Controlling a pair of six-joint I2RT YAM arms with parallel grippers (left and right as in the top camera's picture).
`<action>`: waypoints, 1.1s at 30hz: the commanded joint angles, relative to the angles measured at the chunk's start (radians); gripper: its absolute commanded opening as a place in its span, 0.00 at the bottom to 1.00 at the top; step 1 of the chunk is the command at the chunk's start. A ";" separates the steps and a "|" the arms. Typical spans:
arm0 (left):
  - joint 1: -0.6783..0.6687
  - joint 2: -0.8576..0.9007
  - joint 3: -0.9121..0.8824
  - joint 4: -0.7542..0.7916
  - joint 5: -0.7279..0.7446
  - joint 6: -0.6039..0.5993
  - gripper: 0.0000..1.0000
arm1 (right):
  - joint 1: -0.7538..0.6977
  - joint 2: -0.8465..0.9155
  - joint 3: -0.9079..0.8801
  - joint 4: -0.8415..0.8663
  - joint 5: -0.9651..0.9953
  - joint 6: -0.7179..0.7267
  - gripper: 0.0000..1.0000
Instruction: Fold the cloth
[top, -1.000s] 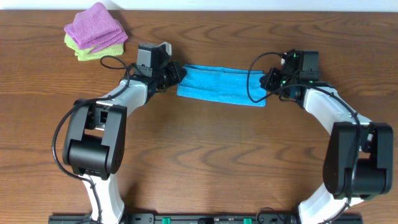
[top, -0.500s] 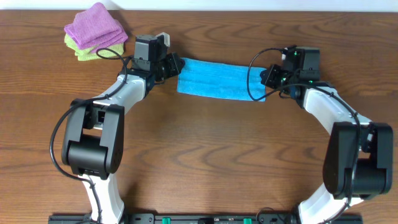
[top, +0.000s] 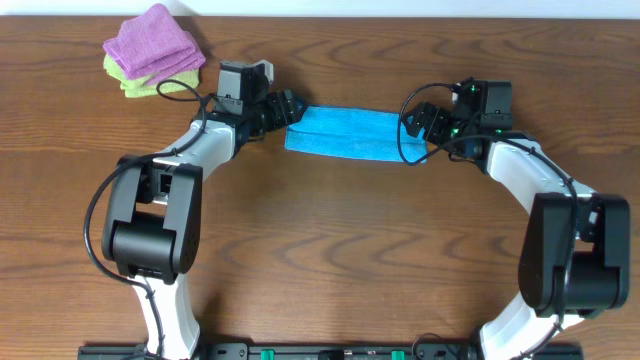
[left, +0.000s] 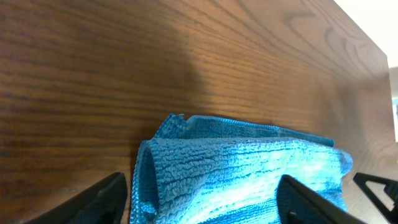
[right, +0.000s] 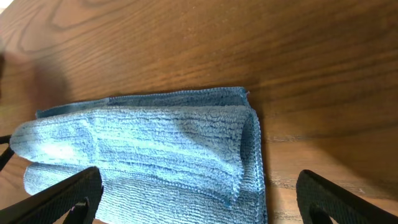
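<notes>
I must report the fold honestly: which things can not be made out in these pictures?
- Cloth ends, overhead: partly covered by the left hand and right hand.
- Cloth's near edge, both wrist views: cut off by the bottom edge.
- Its tag: seen in no view.
- Green cloth, overhead: mostly under the purple cloth.

text: none legible | labels, brands: none legible | numbers: none legible | signs: none legible | the cloth (top: 345, 132): plain blue weave, no lettering to read in overhead, left wrist or right wrist view
</notes>
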 joint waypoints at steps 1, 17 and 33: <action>0.008 0.012 0.018 -0.013 0.019 0.003 0.80 | 0.003 0.015 0.017 -0.009 0.009 -0.004 0.99; 0.003 -0.221 0.021 -0.219 -0.111 0.193 0.80 | -0.024 -0.057 0.110 -0.284 0.031 -0.141 0.94; -0.193 -0.235 0.021 -0.253 -0.651 0.442 0.24 | 0.115 -0.078 0.224 -0.526 0.266 -0.254 0.55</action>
